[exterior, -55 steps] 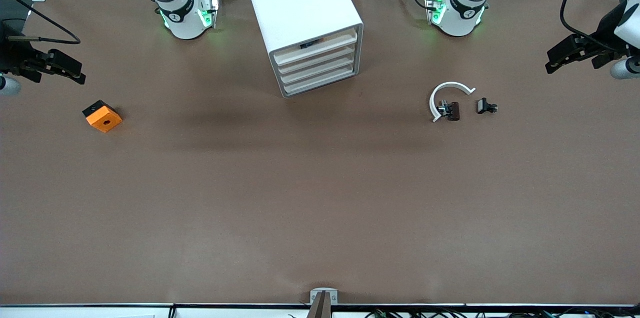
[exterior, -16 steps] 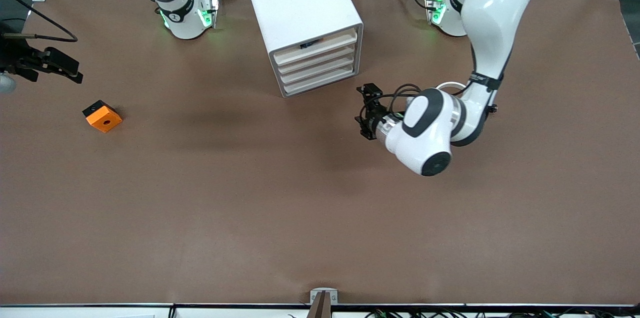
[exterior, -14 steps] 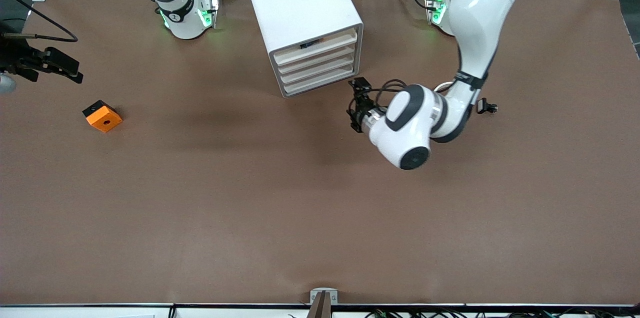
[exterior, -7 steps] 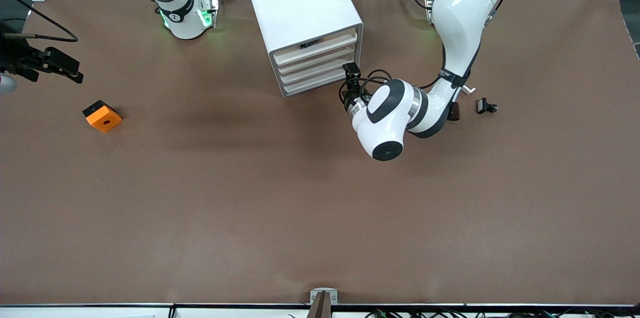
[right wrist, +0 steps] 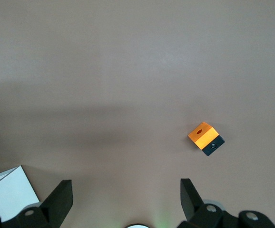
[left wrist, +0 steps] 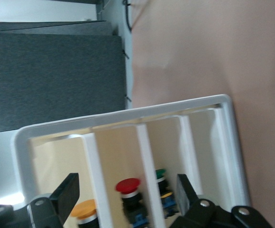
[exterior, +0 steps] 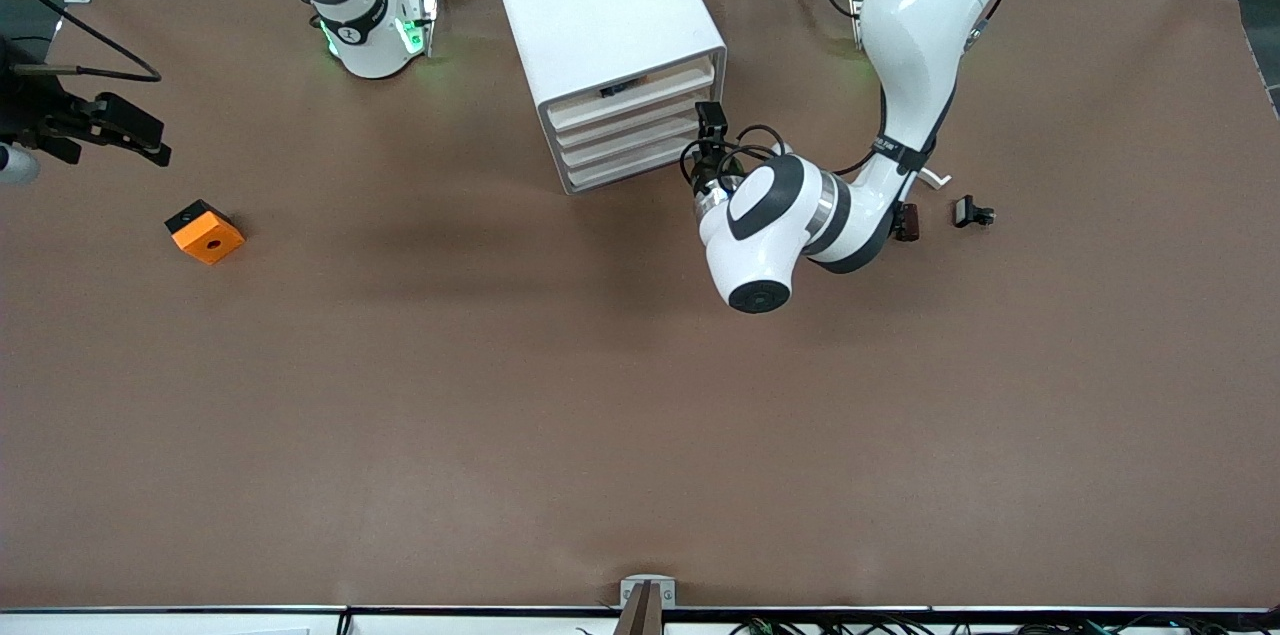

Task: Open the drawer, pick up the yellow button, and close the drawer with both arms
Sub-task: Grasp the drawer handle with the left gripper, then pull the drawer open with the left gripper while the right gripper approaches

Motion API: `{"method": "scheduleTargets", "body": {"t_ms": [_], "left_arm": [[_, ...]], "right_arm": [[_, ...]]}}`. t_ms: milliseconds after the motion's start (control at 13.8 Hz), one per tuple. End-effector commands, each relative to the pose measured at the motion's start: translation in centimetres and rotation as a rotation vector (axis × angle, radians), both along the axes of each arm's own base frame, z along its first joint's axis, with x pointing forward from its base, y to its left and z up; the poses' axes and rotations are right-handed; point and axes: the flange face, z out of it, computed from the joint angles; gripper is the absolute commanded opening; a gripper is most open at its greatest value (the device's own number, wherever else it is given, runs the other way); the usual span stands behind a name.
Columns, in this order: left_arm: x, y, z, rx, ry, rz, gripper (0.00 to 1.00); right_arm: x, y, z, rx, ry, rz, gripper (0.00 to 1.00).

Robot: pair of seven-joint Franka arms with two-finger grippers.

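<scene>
The left gripper [exterior: 709, 120] is hovering with fingers [left wrist: 68, 192] spread in front of the cabinet [exterior: 600, 35], which is standing at the table's edge between the arm bases. The top drawer [exterior: 632, 95] is sitting closed. An orange-capped button [left wrist: 84, 209] is showing inside (beside red and green ones). The right gripper [exterior: 125, 130], also spread, is waiting over its end's edge.

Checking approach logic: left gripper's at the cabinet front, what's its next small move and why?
Probably ease the open left gripper up to the top drawer and hook its front edge. All four drawers look shut, the orange-capped button sits inside, and the right gripper waits near the orange block.
</scene>
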Motion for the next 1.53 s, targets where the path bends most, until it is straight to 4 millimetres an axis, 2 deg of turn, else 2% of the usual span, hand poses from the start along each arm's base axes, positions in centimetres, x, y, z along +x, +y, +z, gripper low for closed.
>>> {"method": "scheduleTargets", "body": {"t_ms": [0, 218, 436, 654, 872, 944, 1162, 1235, 1308, 1380, 1453], "left_arm": [[0.0, -0.1, -0.2, -0.018, 0.068, 0.034, 0.78], [-0.1, -0.8, -0.8, -0.049, 0.12, 0.077, 0.78], [-0.8, -1.7, -2.5, -0.016, 0.175, 0.103, 0.77], [-0.7, -2.3, -2.0, -0.065, 0.217, 0.145, 0.72], [-1.8, -3.5, -1.9, -0.035, 0.234, 0.139, 0.64], [-1.8, -3.6, -1.9, -0.029, 0.24, 0.141, 0.52], [-3.0, -3.9, -2.7, -0.015, 0.262, 0.129, 0.49], [-3.4, -4.2, -2.8, -0.011, 0.264, 0.121, 0.41], [-3.3, -4.1, -3.0, -0.01, 0.266, 0.122, 0.22], [-3.3, -4.0, -3.8, -0.007, 0.271, 0.123, 0.08], [-2.9, -3.5, -4.6, -0.008, 0.279, 0.131, 0.0]], "right_arm": [[0.1, -0.2, 0.9, -0.003, -0.014, 0.01, 1.0], [0.0, 0.7, 1.0, -0.008, -0.013, 0.025, 1.0], [0.0, 1.7, 1.0, -0.006, -0.013, 0.045, 1.0], [-0.1, 2.2, 0.7, -0.005, -0.002, 0.053, 1.0], [-0.1, 2.2, 0.5, -0.005, 0.001, 0.051, 1.0], [0.0, 2.4, 0.4, -0.004, 0.002, 0.05, 1.0], [-0.2, 4.1, -0.1, -0.007, 0.014, 0.054, 1.0], [-0.3, 5.0, 0.0, -0.008, 0.011, 0.044, 1.0], [-0.4, 5.7, -0.1, -0.011, 0.015, 0.03, 1.0], [-0.7, 6.6, -0.2, -0.014, 0.029, 0.013, 1.0], [-1.0, 7.8, -0.3, -0.019, 0.037, 0.001, 1.0]]}}
